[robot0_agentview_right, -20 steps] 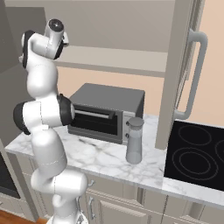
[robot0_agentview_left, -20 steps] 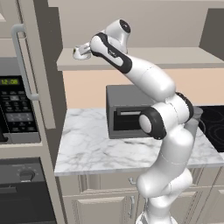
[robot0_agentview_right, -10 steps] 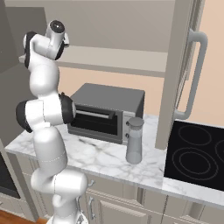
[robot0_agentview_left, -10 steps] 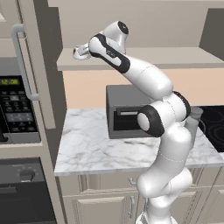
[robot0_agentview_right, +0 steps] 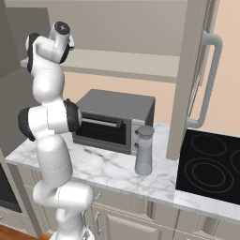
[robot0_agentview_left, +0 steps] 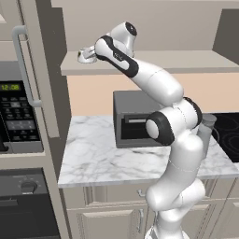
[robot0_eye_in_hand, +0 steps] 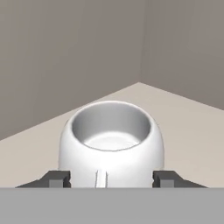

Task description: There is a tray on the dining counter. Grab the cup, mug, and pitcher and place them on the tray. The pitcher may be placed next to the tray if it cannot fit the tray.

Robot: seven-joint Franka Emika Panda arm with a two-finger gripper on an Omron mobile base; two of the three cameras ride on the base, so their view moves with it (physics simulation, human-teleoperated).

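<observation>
Mug (robot0_eye_in_hand: pixel 111 144) sits on upper cabinet shelf (robot0_agentview_left: pixel 186 60), between fingertips (robot0_eye_in_hand: pixel 57 179) of gripper (robot0_eye_in_hand: pixel 111 180). Jaws part-open, pads flanking mug body, contact not confirmed; can't tell if gripped yet. Step: grasp. Keep hand level, centred on body, finish squeeze before lift, clear shelf edge slowly. Vs 1 s ago: arm pose near same, jaws narrower. Pitcher (robot0_agentview_right: pixel 144 151) on counter by toaster oven (robot0_agentview_right: pixel 115 119).

White mug (robot0_eye_in_hand: pixel 112 146), grey pitcher (robot0_agentview_right: pixel 144 151)
</observation>
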